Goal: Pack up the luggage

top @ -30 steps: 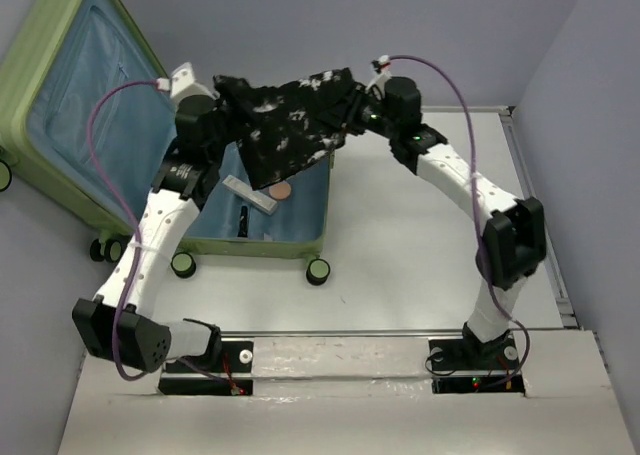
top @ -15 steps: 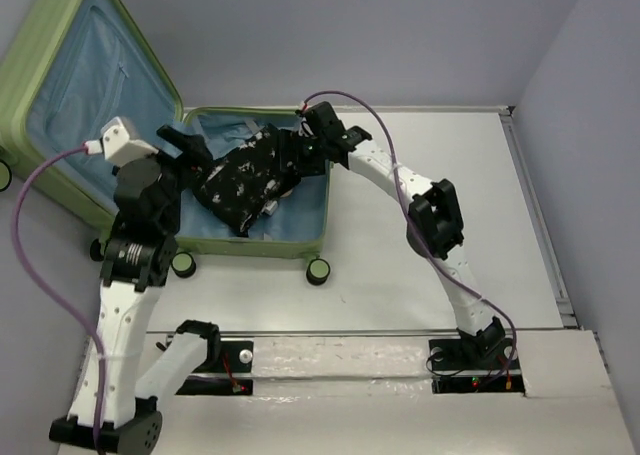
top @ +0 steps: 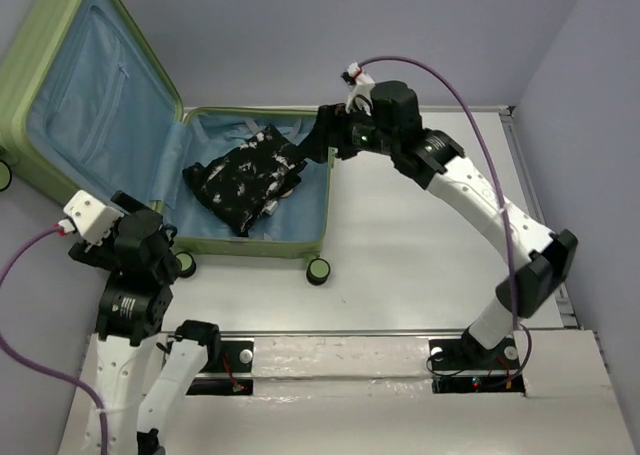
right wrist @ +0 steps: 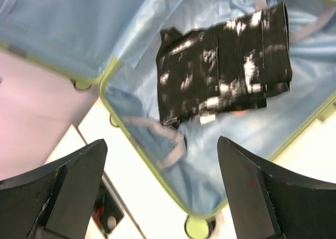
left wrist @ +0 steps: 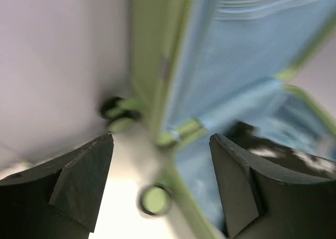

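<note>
My right pincer (right wrist: 161,143) hangs released above the open luggage (right wrist: 52,23); my left pincer (left wrist: 161,139), also released, faces its wheels (left wrist: 155,199).

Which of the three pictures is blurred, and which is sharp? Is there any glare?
Left wrist view: heavily smeared, the luggage loses its edges at wheels and lining. Right wrist view: slightly soft, the black garment is readable. Top external view: sharp, evenly lit, no glare.

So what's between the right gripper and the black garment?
Only blue lining and a loose strap of the luggage, per the right wrist view; the open right gripper hangs above the black garment.
</note>
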`<action>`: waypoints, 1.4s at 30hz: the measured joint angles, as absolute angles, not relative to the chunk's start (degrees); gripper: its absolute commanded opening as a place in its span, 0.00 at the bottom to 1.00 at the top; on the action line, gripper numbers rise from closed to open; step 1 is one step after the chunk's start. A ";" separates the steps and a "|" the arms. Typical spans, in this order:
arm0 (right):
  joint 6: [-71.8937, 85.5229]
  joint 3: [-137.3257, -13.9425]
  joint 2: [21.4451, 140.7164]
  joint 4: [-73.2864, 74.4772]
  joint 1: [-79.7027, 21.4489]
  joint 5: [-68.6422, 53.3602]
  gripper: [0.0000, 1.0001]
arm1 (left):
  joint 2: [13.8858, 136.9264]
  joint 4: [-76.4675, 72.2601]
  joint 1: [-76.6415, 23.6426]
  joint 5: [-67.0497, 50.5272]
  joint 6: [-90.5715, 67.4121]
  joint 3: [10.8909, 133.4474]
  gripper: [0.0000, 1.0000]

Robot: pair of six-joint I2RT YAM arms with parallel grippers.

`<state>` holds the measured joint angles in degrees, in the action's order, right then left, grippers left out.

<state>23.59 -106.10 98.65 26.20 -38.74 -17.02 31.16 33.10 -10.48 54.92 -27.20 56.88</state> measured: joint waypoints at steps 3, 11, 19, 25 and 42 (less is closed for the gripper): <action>22.61 -93.38 89.89 20.95 -38.76 -17.56 0.98 | 33.39 31.05 -10.39 62.78 -21.52 54.65 0.82; 22.06 -70.96 90.89 14.76 -38.76 -19.18 1.00 | 40.86 2.17 -3.62 71.85 3.99 50.50 0.79; 21.78 -66.81 92.29 12.23 -38.76 -18.48 1.00 | 51.22 -1.72 1.26 71.22 5.65 49.41 0.71; 21.30 -66.81 92.71 10.83 -38.76 -16.58 1.00 | 57.43 -3.68 4.10 70.85 6.26 50.98 0.62; 27.11 -75.70 105.30 12.62 -38.85 -7.22 0.07 | 60.53 -1.58 4.43 66.57 0.89 55.42 0.06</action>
<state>27.11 -75.70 105.30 12.62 -38.85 -7.22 60.53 -1.58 4.43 66.57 0.89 55.42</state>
